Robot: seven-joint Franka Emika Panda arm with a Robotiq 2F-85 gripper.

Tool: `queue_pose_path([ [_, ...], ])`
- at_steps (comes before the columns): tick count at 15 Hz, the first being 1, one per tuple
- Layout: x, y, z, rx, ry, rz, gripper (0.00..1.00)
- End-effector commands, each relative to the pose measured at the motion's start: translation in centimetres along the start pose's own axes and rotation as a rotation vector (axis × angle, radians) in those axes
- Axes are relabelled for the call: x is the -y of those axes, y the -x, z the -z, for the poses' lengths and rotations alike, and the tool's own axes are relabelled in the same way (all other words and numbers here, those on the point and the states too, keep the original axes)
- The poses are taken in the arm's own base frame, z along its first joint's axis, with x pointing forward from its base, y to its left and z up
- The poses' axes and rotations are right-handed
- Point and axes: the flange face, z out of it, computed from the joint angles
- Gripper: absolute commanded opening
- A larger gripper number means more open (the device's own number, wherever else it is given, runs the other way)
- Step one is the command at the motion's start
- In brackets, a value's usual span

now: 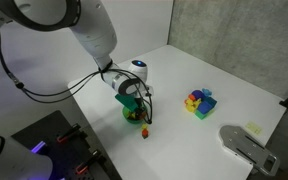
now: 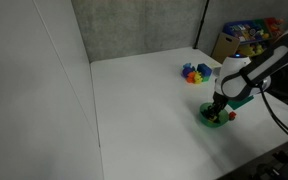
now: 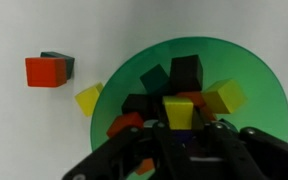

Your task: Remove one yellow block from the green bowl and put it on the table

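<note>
The green bowl (image 3: 249, 80) lies under my gripper and holds several blocks: dark, green, orange and a yellow block (image 3: 224, 96). My gripper (image 3: 180, 125) is over the bowl's near side and is shut on another yellow block (image 3: 179, 111), held between the fingertips. A third yellow block (image 3: 88, 99) lies on the white table (image 3: 24, 130) just outside the bowl's rim. In both exterior views the gripper's fingers reach down into the bowl (image 1: 132, 114) (image 2: 213, 118).
A red block (image 3: 46, 71) with a dark green block behind it lies on the table beside the bowl; it also shows in an exterior view (image 1: 144, 131). A multicoloured block cluster (image 1: 199, 102) (image 2: 195, 73) sits further off. A grey object (image 1: 246, 146) lies near the table edge.
</note>
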Motion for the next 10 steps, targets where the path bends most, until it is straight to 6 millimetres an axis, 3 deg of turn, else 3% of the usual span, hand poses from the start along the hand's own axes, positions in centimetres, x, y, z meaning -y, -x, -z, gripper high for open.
queue_pose_path([
  [1, 0.3, 0.1, 1.1, -0.009, -0.006, 0.002, 0.10],
  [7, 1.0, 0.4, 5.3, -0.035, -0.016, -0.004, 0.10],
  [10, -0.2, 1.2, 7.8, -0.029, -0.007, -0.044, 0.10],
])
